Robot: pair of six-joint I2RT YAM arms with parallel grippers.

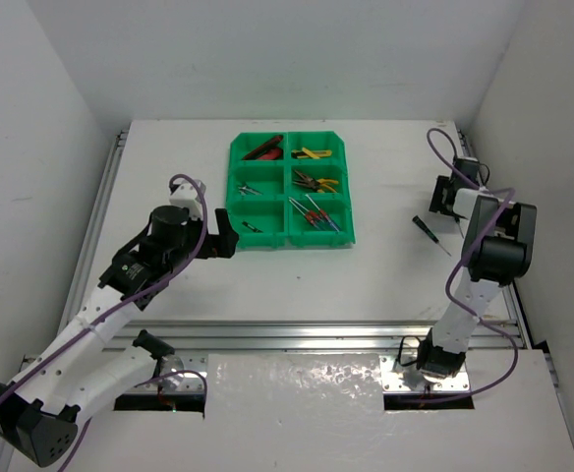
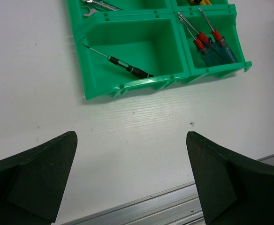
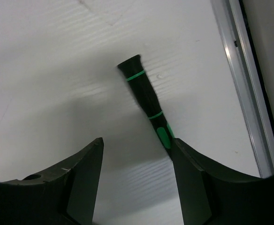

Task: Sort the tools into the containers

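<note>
The green tray (image 1: 236, 180) of six bins stands at the table's far middle. Its bins hold red-and-black tools (image 1: 264, 149), yellow-handled tools (image 1: 313, 153), pliers (image 1: 316, 182), a wrench (image 1: 248, 189), blue-handled screwdrivers (image 1: 318, 212) and a thin black screwdriver (image 2: 125, 67). A second black screwdriver with green bands (image 3: 147, 98) lies loose on the table right of the tray (image 1: 430, 230). My right gripper (image 3: 137, 159) is open just above it, its handle end beside the right finger. My left gripper (image 2: 132, 173) is open and empty, in front of the tray's near left corner (image 1: 226, 239).
An aluminium rail (image 2: 174, 206) runs along the table's near edge, and another rail (image 3: 247, 93) along the right edge. White walls close in the table on the left, far and right sides.
</note>
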